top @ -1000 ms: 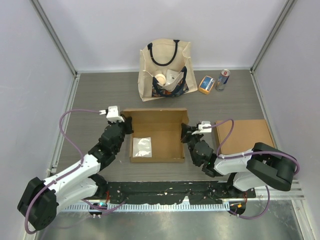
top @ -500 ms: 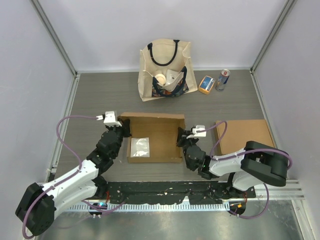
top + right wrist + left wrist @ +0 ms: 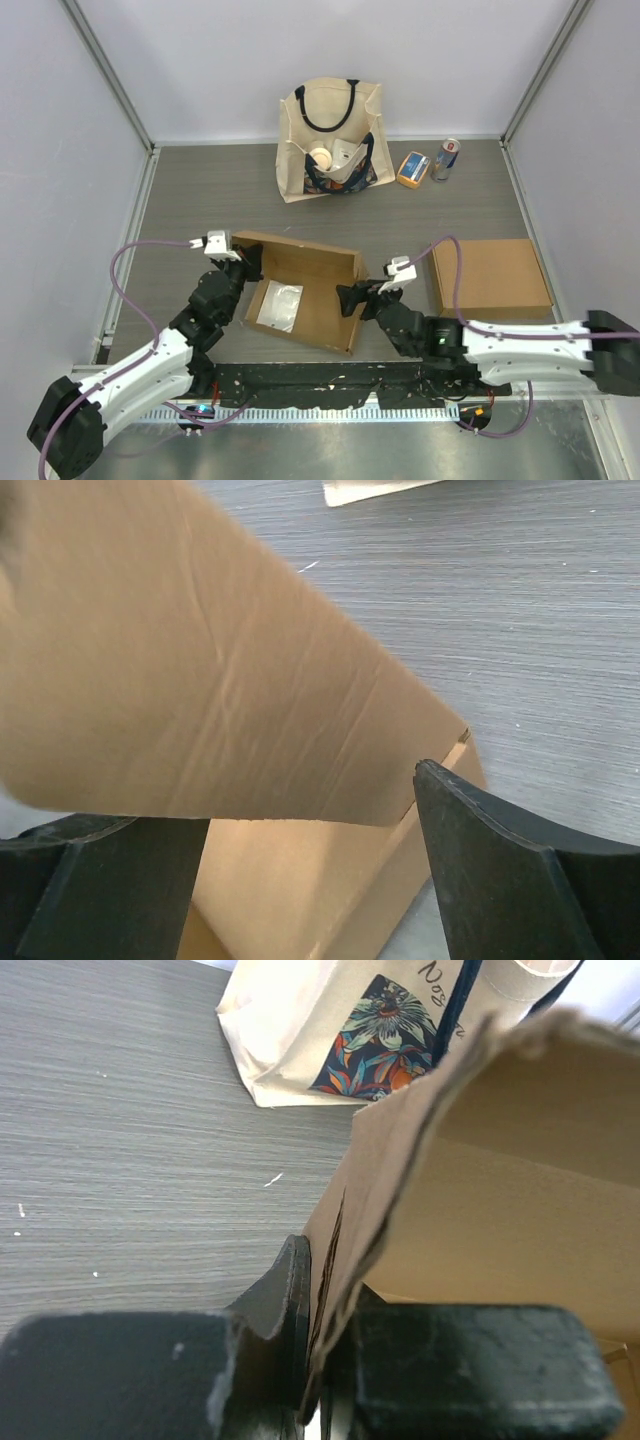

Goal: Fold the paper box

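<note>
The left tool (image 3: 249, 262) squeezes tight on the left wall of the paper box (image 3: 310, 290). The right tool (image 3: 348, 298) is spread wide at the box's right side, with a brown flap in the gap, not pinched. The box sits crooked on the grey worktop (image 3: 200, 190), near the arms. Only the top view shows a clear packet (image 3: 281, 304) inside. The left wrist view shows the card pressed between black fingers (image 3: 130, 1370)

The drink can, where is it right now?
In the top view, the can stands far back on the right, beside an orange packet, right of the tote bag.
</note>
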`<state>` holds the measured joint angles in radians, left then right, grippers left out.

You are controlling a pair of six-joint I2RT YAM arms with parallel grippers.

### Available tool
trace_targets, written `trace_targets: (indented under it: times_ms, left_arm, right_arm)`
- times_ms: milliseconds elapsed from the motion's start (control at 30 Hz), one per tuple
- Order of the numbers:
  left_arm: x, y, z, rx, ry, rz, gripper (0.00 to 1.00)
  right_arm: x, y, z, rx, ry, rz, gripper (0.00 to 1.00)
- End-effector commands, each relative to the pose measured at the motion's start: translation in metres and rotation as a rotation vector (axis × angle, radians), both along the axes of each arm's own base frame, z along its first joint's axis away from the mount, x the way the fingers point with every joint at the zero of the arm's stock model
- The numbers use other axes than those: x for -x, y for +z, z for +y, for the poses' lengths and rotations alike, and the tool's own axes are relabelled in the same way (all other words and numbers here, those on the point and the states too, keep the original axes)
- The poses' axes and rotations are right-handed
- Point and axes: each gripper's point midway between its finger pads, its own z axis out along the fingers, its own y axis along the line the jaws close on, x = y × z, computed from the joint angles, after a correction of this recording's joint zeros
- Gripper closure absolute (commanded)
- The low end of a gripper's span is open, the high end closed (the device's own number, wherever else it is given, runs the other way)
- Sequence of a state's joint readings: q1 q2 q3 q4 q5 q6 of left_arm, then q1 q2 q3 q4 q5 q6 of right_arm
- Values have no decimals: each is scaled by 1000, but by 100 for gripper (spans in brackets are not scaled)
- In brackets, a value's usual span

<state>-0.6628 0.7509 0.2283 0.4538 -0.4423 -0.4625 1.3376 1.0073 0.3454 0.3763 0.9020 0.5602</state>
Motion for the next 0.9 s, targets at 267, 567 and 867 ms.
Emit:
trace_targets:
  times_ms: [267,567,867]
  left_arm:
    - [7,-31,-6,-62,-41,95,100]
    - [5,-33,-3,-76,-15,107,100]
    - [5,-32,3,-60,24,115,100]
  right_arm:
    - [57,86,-44,12,267,191,10]
    - [31,90,-8,287,236,128,24]
    - [-15,91,-16,317,-81,-8,54]
